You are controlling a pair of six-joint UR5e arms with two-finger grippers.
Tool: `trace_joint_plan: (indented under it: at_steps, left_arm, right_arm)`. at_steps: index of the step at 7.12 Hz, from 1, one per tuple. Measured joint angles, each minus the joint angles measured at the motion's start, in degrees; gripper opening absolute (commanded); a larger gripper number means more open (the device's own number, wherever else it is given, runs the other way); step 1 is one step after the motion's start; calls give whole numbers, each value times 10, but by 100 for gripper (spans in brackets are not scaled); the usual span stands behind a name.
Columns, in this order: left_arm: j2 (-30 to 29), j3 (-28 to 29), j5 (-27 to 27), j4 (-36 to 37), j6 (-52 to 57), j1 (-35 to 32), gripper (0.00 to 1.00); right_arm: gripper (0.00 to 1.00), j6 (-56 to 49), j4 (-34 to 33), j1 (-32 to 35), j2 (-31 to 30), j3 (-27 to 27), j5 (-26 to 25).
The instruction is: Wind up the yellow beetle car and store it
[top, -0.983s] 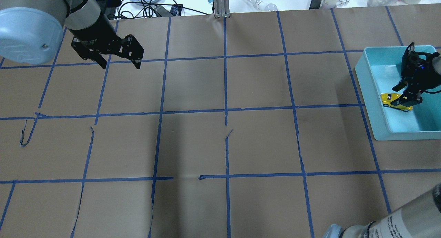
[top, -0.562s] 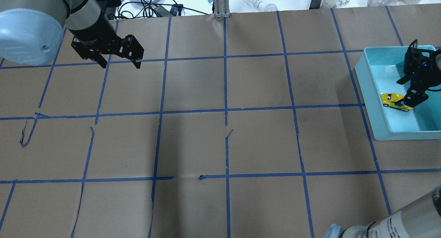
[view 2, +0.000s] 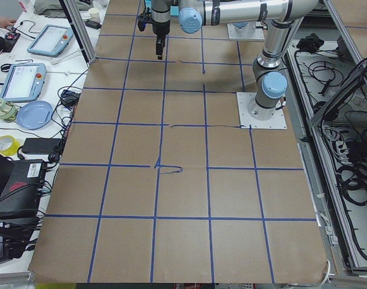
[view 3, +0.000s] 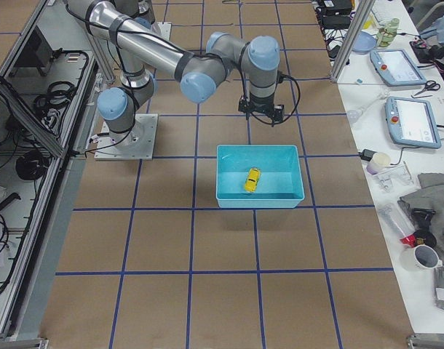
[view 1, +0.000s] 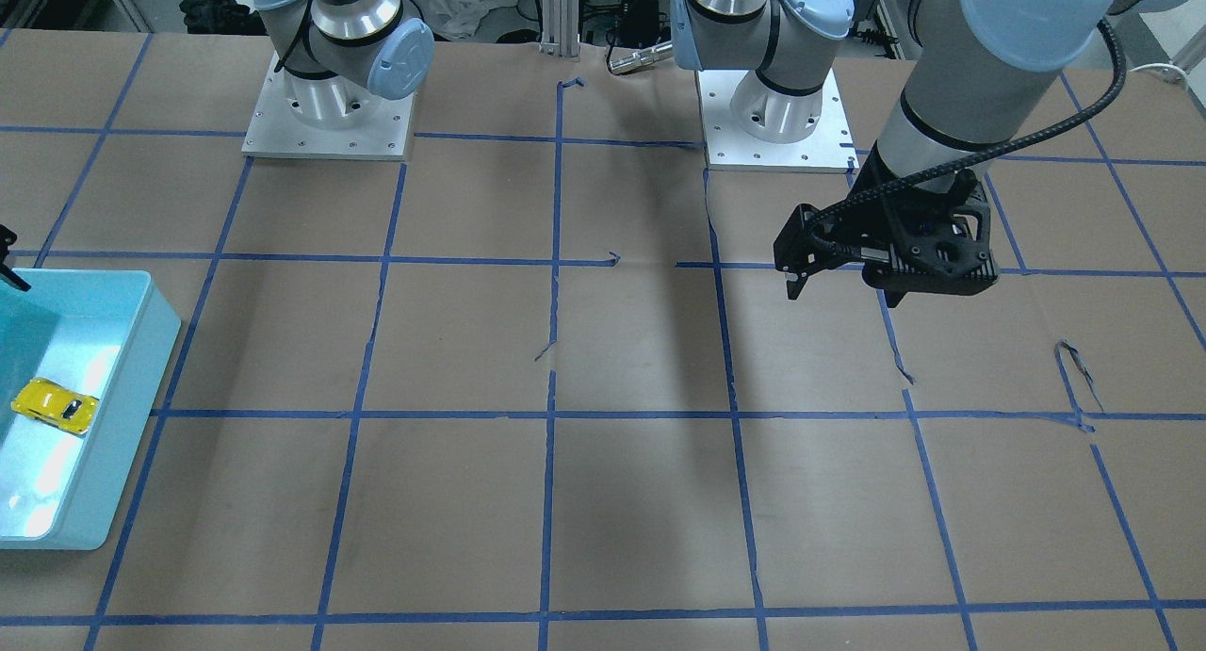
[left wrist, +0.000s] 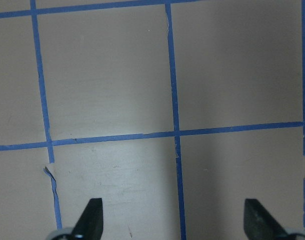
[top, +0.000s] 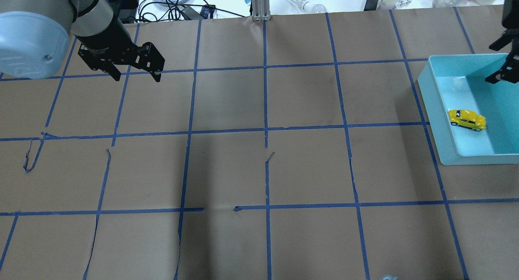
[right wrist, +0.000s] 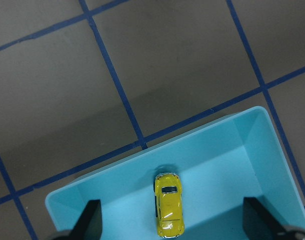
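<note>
The yellow beetle car (top: 467, 119) stands on its wheels on the floor of the teal bin (top: 440, 122) at the table's right side. It also shows in the front view (view 1: 55, 406), the right side view (view 3: 251, 179) and the right wrist view (right wrist: 169, 210). My right gripper (top: 490, 65) is open and empty. It hangs above the bin's far part, clear of the car, with the fingertips (right wrist: 92, 212) wide apart. My left gripper (top: 137, 78) is open and empty above bare table at the far left (view 1: 841, 293), and its fingertips (left wrist: 92, 215) show spread in the left wrist view.
The table is brown paper with a grid of blue tape, torn in places (top: 30, 158). Cables, a bulb (top: 318, 7) and cups lie past the far edge. The two arm bases (view 1: 330, 114) stand on the robot's side.
My right gripper has let go of the car, lifted and drawn back toward the far right. The car stays in the bin. The left gripper has shifted slightly left.
</note>
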Motion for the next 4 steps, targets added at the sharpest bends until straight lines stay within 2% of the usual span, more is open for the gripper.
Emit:
trace_joint_plan:
  at_steps: [2,4]
  left_arm:
    - [2,-1,0,0,0,0,100]
    - [6,0,4,0,-1,1,100]
  right_arm:
    - [100,107,66,51,-28,-41,-7]
    - [100,282,95,111,-40,-48,-7]
